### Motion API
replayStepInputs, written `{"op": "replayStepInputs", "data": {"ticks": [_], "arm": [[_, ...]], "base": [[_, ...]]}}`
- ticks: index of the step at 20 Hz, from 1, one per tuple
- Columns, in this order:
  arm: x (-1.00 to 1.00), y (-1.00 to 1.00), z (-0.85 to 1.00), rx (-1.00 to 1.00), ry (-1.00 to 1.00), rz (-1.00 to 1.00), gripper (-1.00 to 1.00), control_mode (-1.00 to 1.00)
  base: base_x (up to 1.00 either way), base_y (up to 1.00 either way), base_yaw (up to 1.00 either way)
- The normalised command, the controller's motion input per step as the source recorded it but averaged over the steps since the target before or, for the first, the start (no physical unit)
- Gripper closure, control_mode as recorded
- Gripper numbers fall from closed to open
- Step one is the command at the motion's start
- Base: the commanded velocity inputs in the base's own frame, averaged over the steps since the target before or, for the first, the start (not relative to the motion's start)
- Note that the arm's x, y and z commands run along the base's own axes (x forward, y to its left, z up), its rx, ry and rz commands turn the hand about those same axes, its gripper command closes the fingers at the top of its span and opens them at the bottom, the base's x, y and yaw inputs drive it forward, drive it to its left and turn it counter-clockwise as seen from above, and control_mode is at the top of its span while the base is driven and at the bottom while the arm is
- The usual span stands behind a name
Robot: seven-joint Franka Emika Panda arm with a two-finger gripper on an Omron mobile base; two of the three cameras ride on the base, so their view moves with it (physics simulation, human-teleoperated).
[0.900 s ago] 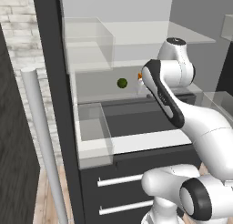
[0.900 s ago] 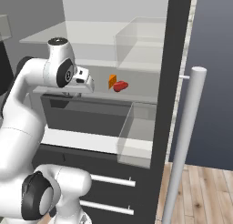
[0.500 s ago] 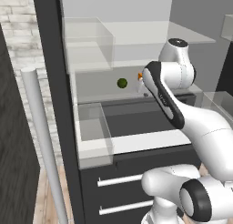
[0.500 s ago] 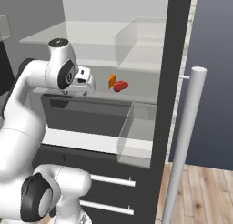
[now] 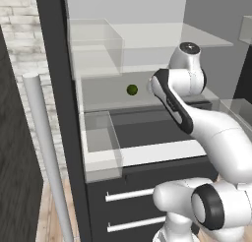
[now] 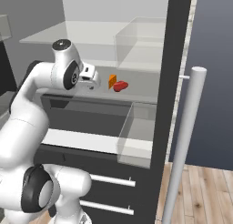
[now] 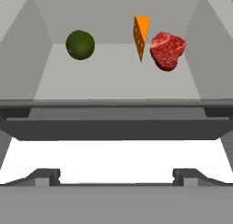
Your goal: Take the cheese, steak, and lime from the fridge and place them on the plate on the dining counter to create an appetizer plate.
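Spread wide and empty, the hand point(image 7: 116, 175) faces the fridge point(image 5: 59, 64) shelf; next, probably reach ahead for cheese point(image 7: 140, 35), steak point(image 7: 167, 50) or lime point(image 7: 80, 44).

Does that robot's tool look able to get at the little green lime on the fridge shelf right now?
Probably yes. The tool stands open and empty at the fridge opening, facing the shelf. The lime sits alone, apart from the cheese and steak, with bare shelf before it.

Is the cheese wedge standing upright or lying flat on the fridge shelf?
Upright. In the hand view the cheese stands on edge, narrow tip pointing down, beside the steak; the right base view shows it as a thin vertical orange slab.
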Motion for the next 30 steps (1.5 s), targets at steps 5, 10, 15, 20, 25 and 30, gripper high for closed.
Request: {"op": "replayStepInputs", "data": {"ticks": [5, 10, 15, 20, 25, 30], "arm": [[0.40, -0.03, 0.03, 0.00, -0.10, -0.13, -1.00, -1.00], [0.36, 0.00, -0.01, 0.00, -0.12, -0.08, -1.00, -1.00], [0.43, -0.18, -0.20, 0.00, -0.06, -0.04, -1.00, -1.00], [0.39, -0.27, -0.29, 0.00, -0.04, -0.01, -1.00, -1.00], [0.42, -0.23, -0.11, 0.00, -0.02, 0.00, -1.00, -1.00], [0.45, -0.15, -0.09, -0.01, -0.01, 0.00, -1.00, -1.00]], "base": [[0.00, 0.00, 0.00], [0.00, 0.00, 0.00], [0.00, 0.00, 0.00], [0.00, 0.00, 0.00], [0.00, 0.00, 0.00], [0.00, 0.00, 0.00]]}}
